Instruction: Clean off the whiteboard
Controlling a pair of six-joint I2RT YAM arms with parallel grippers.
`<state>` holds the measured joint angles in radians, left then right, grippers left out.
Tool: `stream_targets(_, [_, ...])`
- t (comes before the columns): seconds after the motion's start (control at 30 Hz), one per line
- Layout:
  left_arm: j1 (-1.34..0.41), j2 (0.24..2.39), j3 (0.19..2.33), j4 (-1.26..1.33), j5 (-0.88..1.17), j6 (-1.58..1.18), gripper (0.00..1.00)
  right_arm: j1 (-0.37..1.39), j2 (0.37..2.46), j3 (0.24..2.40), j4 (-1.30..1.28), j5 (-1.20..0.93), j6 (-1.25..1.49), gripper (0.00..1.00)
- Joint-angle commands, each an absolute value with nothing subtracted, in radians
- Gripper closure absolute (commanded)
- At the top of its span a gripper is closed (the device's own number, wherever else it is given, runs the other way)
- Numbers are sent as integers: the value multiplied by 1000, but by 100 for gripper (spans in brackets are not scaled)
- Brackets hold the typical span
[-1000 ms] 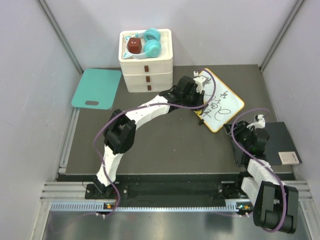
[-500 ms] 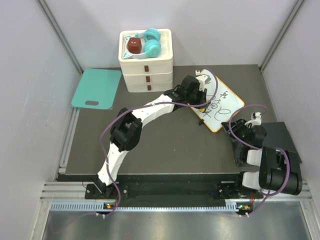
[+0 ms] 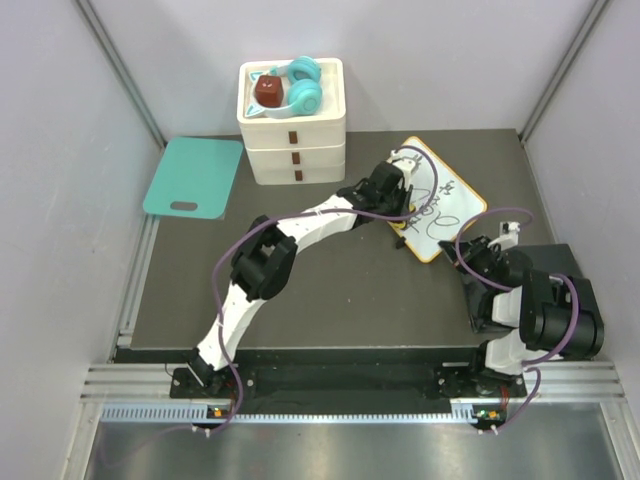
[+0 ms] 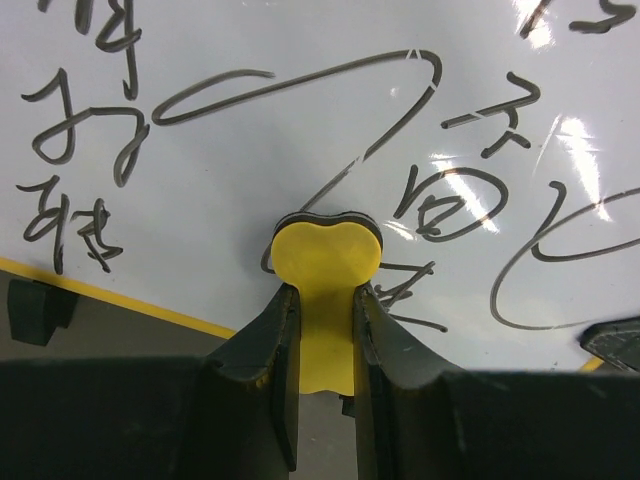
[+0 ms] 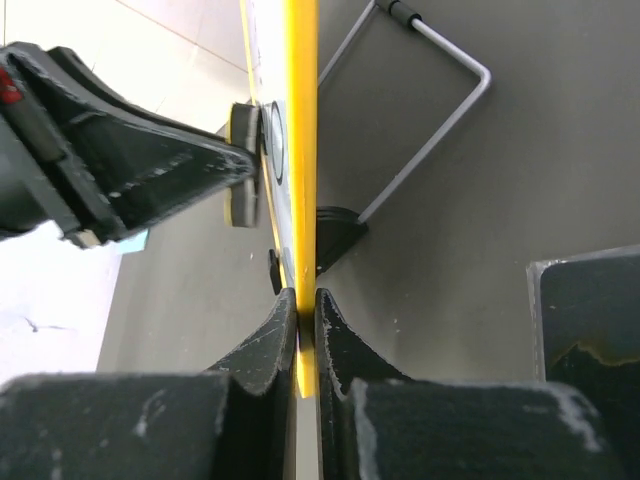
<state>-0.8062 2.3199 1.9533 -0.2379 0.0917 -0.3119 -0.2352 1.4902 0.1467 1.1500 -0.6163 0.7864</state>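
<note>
Left jaws closed tight on yellow eraser [image 4: 325, 255] held against scribbled whiteboard [image 4: 300, 130]; right jaws pinch the whiteboard's yellow rim.

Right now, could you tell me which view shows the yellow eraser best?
Left wrist: the yellow eraser sits centred, pinched by the left gripper, before the scribbled whiteboard. Right wrist shows it edge-on; top external hides it under the arm.
</note>
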Motion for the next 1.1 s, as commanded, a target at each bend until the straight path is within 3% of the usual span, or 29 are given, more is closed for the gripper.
stream_targets(0.0, [-842,2348,1990,-163,47,-302,100,-253,1499,164,1250,-620,795,100])
stream_targets(0.57, [-986,2476,1968,57,135,-408,100,-255,1473,204,1052,-600,742,100])
stream_targets(1.07, [-852,2379,1727,26,-140,-475,100,-255,1483,236,977,-598,735,100])
